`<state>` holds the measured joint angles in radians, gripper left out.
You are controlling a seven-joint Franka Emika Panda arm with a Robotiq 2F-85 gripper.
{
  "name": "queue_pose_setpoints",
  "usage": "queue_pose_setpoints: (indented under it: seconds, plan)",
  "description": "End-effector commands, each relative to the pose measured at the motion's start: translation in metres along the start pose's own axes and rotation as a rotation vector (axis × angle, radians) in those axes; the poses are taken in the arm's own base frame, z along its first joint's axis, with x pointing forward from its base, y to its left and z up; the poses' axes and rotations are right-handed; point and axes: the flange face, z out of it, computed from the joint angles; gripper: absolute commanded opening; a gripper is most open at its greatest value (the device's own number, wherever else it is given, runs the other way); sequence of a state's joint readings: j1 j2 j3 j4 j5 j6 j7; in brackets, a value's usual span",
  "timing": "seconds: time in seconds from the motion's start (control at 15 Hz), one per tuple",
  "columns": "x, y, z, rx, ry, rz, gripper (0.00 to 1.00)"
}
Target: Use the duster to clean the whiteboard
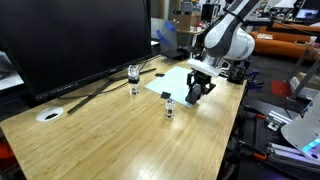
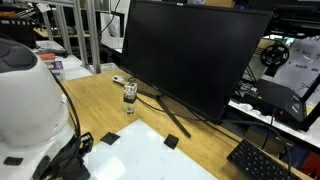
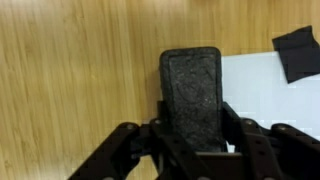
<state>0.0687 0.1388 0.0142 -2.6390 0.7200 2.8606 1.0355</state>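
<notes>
At the bottom of the wrist view, the gripper (image 3: 193,135) pinches the duster (image 3: 190,85) between its jaws. The dark block stands over the bare wooden table (image 3: 70,70). Just beside it lies the whiteboard (image 3: 268,95), flat, with a black corner tab (image 3: 298,52). Farther off in an exterior view, a clear jar (image 1: 169,108) stands near the whiteboard, a second jar (image 1: 133,72) beyond it, before the big monitor (image 1: 70,40).

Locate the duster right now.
Wrist view: the duster is clamped in the gripper over the wooden table, at the edge of the whiteboard, near its black corner tab.
</notes>
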Motion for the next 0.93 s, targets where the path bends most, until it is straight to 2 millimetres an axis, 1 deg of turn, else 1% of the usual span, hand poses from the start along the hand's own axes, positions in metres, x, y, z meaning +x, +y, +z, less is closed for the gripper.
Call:
queue_pose_setpoints:
  seconds: [0.0,0.2,0.47,0.53,0.87]
  plan:
    - [-0.0020,0.0006,0.0023,-0.050,-0.066,-0.061,0.79]
    - [-0.0004,-0.0004,0.0044,-0.069,-0.071,-0.079,0.99]
    - [0.0005,-0.0032,-0.0042,-0.059,-0.083,-0.093,1.00]
    - [-0.0018,-0.0005,0.0019,-0.052,-0.051,-0.072,1.00]
    - [-0.0021,-0.0001,0.0026,-0.054,-0.051,-0.072,1.00]
